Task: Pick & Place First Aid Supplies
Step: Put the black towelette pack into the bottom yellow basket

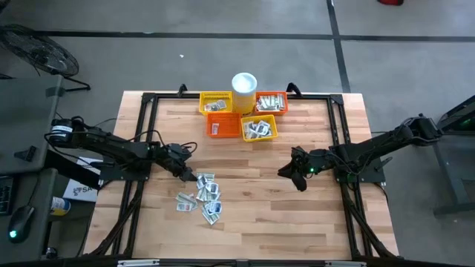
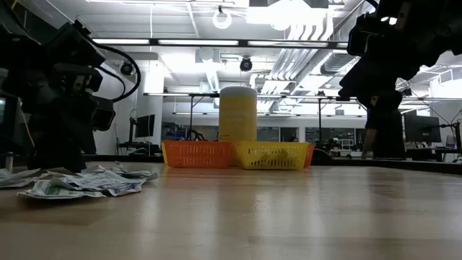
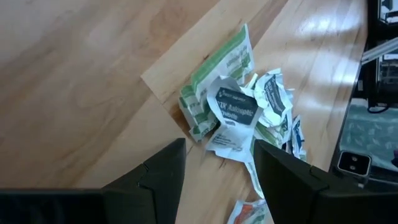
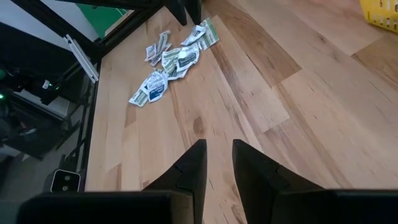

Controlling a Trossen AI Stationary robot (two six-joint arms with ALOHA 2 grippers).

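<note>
A: What does the overhead camera show?
B: A pale wooden plank table [image 1: 312, 222] with a black frame. Left of centre lies a loose heap of small flat white, grey and pale green first aid sachets [image 1: 204, 196]. The left tool [image 1: 185, 175] sits at the heap's upper left edge. The right tool [image 1: 295, 176] hangs well apart from the heap, over bare wood. At the far edge stand yellow and orange mesh baskets [image 1: 241, 113], some with sachets inside, touching a white cylindrical cup [image 1: 244, 83].

A: And the camera at table height?
B: The heap [image 2: 79, 182] lies flat on the near left, under one dark arm. Far off, an orange basket and a yellow basket stand side by side with the cup [image 2: 237, 113] behind them.

A: The left wrist camera?
B: The left tool [image 3: 217, 165] has its fingers spread apart, gripping nothing, and the crumpled sachets [image 3: 233, 112] lie just beyond the fingertips.

A: The right wrist camera?
B: The right tool [image 4: 219, 155] has a narrow gap between its fingers, nothing in it. The heap [image 4: 171, 59] lies far across the table.
</note>
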